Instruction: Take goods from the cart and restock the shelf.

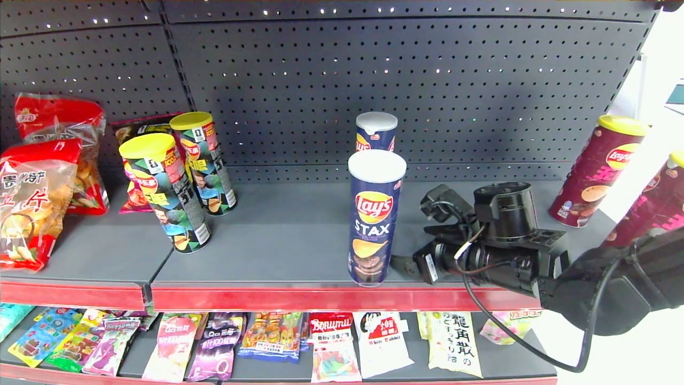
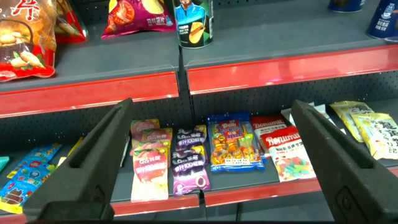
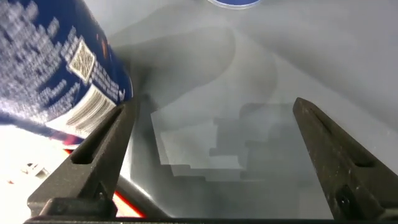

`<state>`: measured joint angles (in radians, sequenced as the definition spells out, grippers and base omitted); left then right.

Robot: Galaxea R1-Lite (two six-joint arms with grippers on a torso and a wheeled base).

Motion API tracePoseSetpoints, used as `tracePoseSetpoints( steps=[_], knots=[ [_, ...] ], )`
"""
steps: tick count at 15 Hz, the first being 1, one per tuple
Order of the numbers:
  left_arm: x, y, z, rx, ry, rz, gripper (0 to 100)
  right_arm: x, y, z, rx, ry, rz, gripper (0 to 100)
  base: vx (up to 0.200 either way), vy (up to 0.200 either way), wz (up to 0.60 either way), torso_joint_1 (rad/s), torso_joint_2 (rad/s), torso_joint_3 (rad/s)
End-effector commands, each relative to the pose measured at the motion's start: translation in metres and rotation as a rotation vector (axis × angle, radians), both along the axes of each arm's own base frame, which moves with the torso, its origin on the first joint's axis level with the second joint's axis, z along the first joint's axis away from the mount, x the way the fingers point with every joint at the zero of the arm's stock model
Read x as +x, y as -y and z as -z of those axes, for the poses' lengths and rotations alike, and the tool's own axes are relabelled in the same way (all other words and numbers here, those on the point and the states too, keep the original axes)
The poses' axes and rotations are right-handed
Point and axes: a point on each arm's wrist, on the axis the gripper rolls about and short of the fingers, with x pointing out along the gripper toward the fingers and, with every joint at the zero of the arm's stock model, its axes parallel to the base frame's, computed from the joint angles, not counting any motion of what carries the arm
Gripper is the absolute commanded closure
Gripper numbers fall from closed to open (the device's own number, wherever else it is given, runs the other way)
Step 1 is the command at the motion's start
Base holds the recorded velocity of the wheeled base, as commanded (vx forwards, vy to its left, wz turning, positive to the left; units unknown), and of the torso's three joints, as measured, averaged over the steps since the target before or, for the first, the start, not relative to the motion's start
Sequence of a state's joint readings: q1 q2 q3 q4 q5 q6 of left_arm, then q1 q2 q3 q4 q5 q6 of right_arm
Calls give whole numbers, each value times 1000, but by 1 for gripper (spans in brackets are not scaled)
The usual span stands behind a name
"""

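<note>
A blue chip can with a white lid [image 1: 375, 214] stands upright near the front edge of the grey shelf [image 1: 283, 235]. A second blue can [image 1: 376, 131] stands behind it by the pegboard. My right gripper [image 1: 419, 235] is just right of the front can, open and empty, low over the shelf. In the right wrist view the gripper [image 3: 214, 112] has the can [image 3: 56, 68] just outside one finger, with nothing between the fingers. My left gripper [image 2: 211, 112] is open and empty in front of the lower shelf.
Two yellow-lidded dark cans [image 1: 165, 192] and snack bags [image 1: 32, 208] fill the shelf's left part. Maroon cans [image 1: 598, 171] stand at its right end. Candy packets [image 1: 331, 342] lie on the lower shelf. Bare shelf lies between the dark cans and the blue can.
</note>
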<state>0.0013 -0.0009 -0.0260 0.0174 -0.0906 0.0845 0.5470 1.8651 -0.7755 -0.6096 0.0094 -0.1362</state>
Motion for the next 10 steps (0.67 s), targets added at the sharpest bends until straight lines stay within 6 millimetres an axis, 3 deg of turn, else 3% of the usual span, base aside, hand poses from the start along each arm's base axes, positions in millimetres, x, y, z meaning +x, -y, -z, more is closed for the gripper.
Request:
tracePoseSetpoints(
  steps=[1, 10],
  knots=[
    [0, 0, 0, 0, -2, 0, 0, 2, -1, 3, 1, 8, 1, 0, 0, 0, 0, 0, 0, 0],
    [0, 0, 0, 0, -2, 0, 0, 1, 2, 4, -3, 7, 12, 0, 0, 0, 0, 0, 0, 0]
  ],
)
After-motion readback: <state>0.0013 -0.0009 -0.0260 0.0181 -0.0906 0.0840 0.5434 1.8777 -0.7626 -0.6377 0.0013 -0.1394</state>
